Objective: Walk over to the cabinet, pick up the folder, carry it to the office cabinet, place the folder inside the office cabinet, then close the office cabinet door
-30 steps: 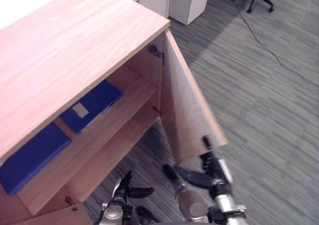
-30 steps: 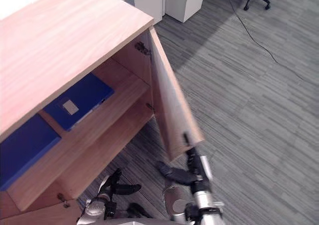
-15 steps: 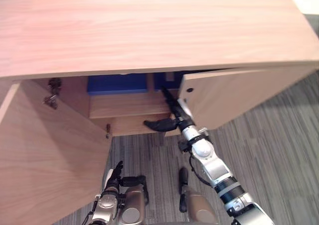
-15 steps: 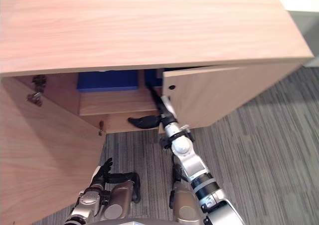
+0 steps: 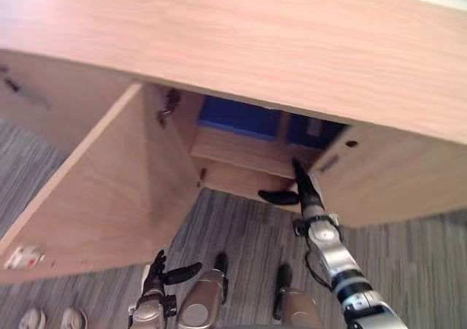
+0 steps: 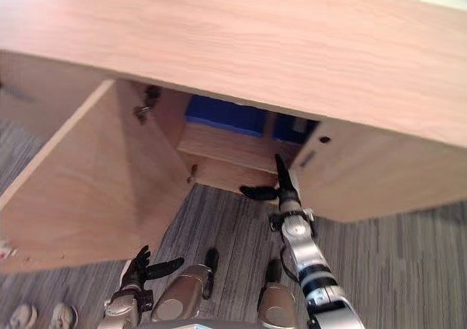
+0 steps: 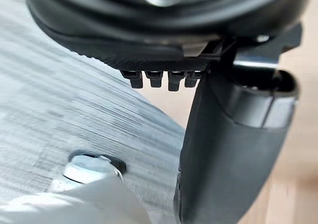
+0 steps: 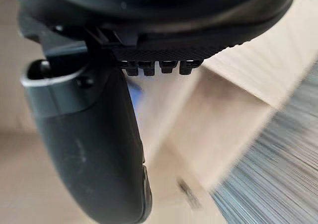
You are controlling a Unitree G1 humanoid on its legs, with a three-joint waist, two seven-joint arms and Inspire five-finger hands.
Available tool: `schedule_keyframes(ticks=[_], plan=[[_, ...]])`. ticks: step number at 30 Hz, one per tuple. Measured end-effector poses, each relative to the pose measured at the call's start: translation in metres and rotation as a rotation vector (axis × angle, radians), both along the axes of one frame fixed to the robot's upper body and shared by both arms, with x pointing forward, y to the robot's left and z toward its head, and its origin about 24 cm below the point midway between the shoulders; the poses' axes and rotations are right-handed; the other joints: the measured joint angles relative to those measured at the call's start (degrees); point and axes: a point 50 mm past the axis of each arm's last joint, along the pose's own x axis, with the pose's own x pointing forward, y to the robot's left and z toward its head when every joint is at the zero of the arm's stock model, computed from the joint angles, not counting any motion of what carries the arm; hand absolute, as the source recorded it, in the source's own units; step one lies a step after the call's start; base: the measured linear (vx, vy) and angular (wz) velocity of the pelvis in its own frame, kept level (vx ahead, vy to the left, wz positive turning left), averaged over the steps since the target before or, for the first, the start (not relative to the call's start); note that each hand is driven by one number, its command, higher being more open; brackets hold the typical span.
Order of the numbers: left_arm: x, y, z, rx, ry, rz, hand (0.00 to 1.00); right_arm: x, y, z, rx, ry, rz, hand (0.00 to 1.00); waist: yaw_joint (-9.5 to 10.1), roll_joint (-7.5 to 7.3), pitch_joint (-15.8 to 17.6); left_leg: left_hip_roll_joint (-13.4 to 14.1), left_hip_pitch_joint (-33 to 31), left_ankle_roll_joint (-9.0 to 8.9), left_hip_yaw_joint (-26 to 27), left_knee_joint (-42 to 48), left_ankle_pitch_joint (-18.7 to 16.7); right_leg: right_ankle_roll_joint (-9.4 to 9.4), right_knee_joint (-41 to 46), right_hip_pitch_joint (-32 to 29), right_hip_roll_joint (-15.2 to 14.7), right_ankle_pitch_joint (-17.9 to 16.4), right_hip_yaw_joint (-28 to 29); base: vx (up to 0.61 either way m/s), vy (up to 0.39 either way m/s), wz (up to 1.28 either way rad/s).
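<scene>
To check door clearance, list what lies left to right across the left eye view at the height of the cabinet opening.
left cabinet door, swung wide open → left blue folder inside the cabinet → right robot hand, fingers straight → right cabinet door, partly open
</scene>
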Motion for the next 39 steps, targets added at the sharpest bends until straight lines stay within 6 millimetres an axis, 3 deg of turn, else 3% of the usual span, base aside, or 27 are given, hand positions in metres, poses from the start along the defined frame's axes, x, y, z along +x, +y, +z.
schedule_keyframes(ticks=[4,8,11,13,14,16,18,21,24,27,30,33,36,39], plan=[[-0.008,0.01,0.002,-0.028,-0.027,0.125,1.0,-0.03,-0.001,-0.035,-0.027,0.166,0.036,1.0,2.72,0.58,-1.11,0.62,3.06,-1.59,-7.7,-8.81,6.12,-0.27,-2.73,4.01,1.3,0.06,-8.11,0.01,-0.172,0.93],[-0.008,0.028,0.011,-0.012,-0.091,0.227,1.0,-0.042,-0.002,-0.048,-0.056,0.227,0.044,1.0,4.07,1.12,-1.7,1.99,4.99,-2.77,-12.81,-15.47,10.28,-1.16,-3.13,5.74,2.45,-0.78,-13.27,-0.03,-0.138,0.72],[0.005,0.05,0.031,0.049,-0.194,0.252,1.0,-0.054,-0.004,-0.054,-0.078,0.252,0.043,1.0,5.53,1.36,-1.92,2.41,6.13,-3.44,-16.06,-18.29,11.58,-1.6,-1.88,6.94,2.58,-2.82,-16.74,-0.03,-0.074,0.6],[0.021,0.074,0.065,0.141,-0.342,0.246,1.0,-0.063,0.001,-0.059,-0.07,0.267,0.052,1.0,6.2,1.34,-2.5,2.6,5.51,-3.11,-16.26,-19.32,11.38,-0.85,2.23,5.61,1.65,-6.14,-18.36,-0.03,-0.042,0.48],[0.023,0.077,0.07,0.152,-0.357,0.245,1.0,-0.065,0.002,-0.059,-0.069,0.269,0.055,1.0,6.22,1.35,-2.6,2.62,5.45,-3.11,-16.14,-19.37,11.39,-0.82,2.65,5.43,1.51,-6.45,-18.45,-0.02,-0.044,0.45],[0.034,0.093,0.098,0.23,-0.469,0.241,1.0,-0.071,0.007,-0.063,-0.066,0.287,0.078,1.0,6.22,1.28,-2.99,2.6,5.43,-2.8,-15.48,-19.42,11.61,-0.58,5.28,4.96,0.69,-8.48,-19.05,0.01,-0.045,0.28],[0.047,0.108,0.138,0.338,-0.61,0.196,1.0,-0.078,0.01,-0.066,-0.054,0.3,0.079,1.0,6.2,1.06,-3.76,2.08,5.34,-1.98,-15.44,-19.46,12.22,-0.39,8.99,3.71,-0.66,-10.29,-19.13,0.04,-0.054,0.17],[0.063,0.11,0.18,0.425,-0.774,0.11,1.0,-0.085,0.007,-0.066,-0.052,0.304,0.069,1.0,5.83,0.82,-5.27,1.69,5.21,-2.37,-15.2,-19.48,12.75,-0.52,11.34,2.8,-1.38,-11.68,-18.33,0.06,-0.087,0.06],[0.077,0.102,0.202,0.449,-0.879,0.03,1.0,-0.088,0.002,-0.067,-0.058,0.308,0.065,1.0,4.92,0.24,-6.45,1.66,5.28,-2.58,-14.11,-19.4,12.9,-1.11,11.62,2.44,-1.03,-12.28,-15.15,0.01,-0.056,0.01],[0.091,0.09,0.202,0.417,-0.899,-0.023,1.0,-0.089,0.001,-0.068,-0.055,0.315,0.067,1.0,3.89,-0.28,-7.09,2.69,5.83,-2.59,-12.18,-19.49,12.9,-1.53,9.76,2.84,0.44,-11.58,-12.88,-0.05,-0.071,-0.2],[0.093,0.091,0.204,0.433,-0.907,-0.021,1.0,-0.093,0.002,-0.071,-0.046,0.337,0.069,1.0,3.91,-1.47,-7.88,4.35,5.82,-2.65,-9.86,-19.54,12.86,-2.29,7.14,2.99,2.3,-9.96,-11.64,-0.11,-0.07,-0.28],[0.093,0.092,0.203,0.452,-0.911,-0.01,1.0,-0.098,-0.001,-0.076,-0.039,0.366,0.041,1.0,3.91,-1.48,-7.95,5.75,5.9,-2.86,-8.32,-19.57,12.69,-2.71,4.95,2.9,3.76,-8.36,-9.85,-0.13,-0.013,-0.29],[0.088,0.086,0.196,0.427,-0.921,0.022,1.0,-0.11,-0.004,-0.08,-0.024,0.396,0.009,1.0,3.99,-1.21,-8.14,6.55,5.9,-2.78,-6.34,-19.82,12.21,-2.53,3.18,2.63,4.87,-7.59,-6.78,-0.12,0.009,-0.29],[0.073,0.068,0.184,0.359,-0.948,0.084,1.0,-0.122,-0.011,-0.085,-0.001,0.427,-0.072,1.0,3.77,-0.76,-8.41,6.7,5.83,-2.83,-3.66,-19.84,12.25,-2.03,2.24,2.06,5.29,-6.57,-2.82,-0.07,0.046,-0.24]])
